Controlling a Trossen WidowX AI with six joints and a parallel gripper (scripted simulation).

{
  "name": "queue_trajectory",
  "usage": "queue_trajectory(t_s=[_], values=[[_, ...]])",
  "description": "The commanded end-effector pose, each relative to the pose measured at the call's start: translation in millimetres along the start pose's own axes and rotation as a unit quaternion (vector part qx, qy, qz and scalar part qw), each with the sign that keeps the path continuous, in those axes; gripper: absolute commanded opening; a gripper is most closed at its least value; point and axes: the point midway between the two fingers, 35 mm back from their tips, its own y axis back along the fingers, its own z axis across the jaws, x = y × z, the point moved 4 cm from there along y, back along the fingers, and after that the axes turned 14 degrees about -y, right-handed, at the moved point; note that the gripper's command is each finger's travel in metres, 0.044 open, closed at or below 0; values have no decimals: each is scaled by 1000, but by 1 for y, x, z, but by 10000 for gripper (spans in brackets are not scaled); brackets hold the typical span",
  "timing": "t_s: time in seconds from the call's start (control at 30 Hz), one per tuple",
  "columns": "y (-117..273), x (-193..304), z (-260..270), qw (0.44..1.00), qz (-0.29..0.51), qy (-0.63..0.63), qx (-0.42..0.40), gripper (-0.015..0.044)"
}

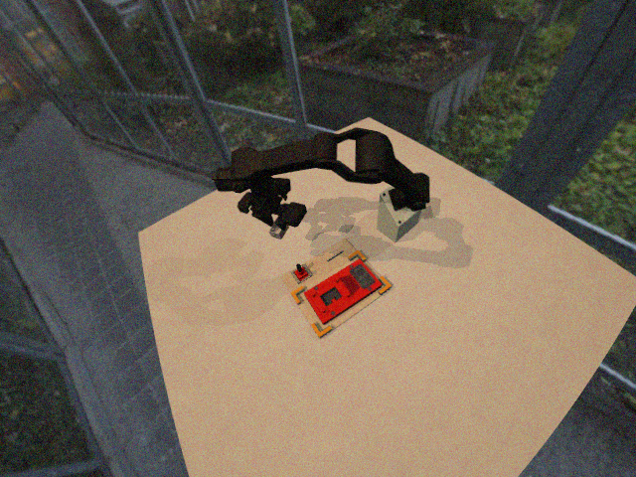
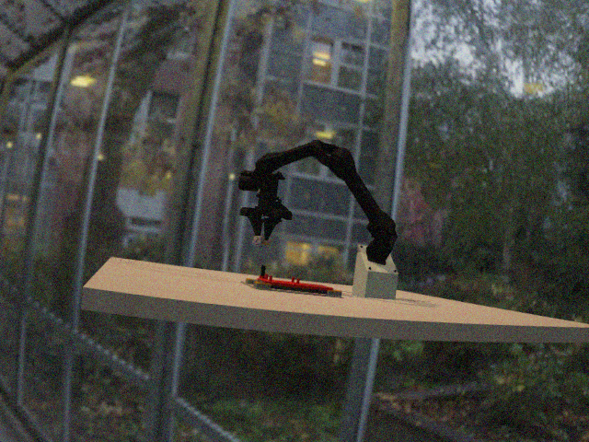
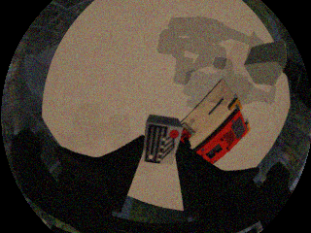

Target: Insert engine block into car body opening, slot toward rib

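The grey engine block (image 1: 277, 232) (image 2: 257, 239) (image 3: 156, 141) has dark slots and a red round spot on its top in the wrist view. My gripper (image 1: 278, 229) (image 2: 260, 238) (image 3: 161, 142) is shut on it and holds it high above the table. The red car body (image 1: 324, 309) (image 2: 304, 286) (image 3: 210, 154) lies flat between orange corner brackets. A dark opening (image 1: 330, 295) (image 3: 214, 150) shows near its end on the side of the small red part. The rib is too small to make out.
A small red part with a black upright peg (image 1: 300, 271) (image 2: 262, 273) stands on the light base board beside the car body. The board (image 1: 322, 264) (image 3: 206, 114) has a narrow dark slot. The arm's pale base block (image 1: 393, 224) (image 2: 375, 284) stands beyond the board.
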Motion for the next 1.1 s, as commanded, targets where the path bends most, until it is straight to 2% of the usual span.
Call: queue_trajectory(t_s=[0.0,0.53,1.07], values=[[-2,6,-8,999,-3,50,-3,0],[-17,29,-52,948,-7,318,-8,0],[-34,44,-98,825,-9,564,-8,0]])
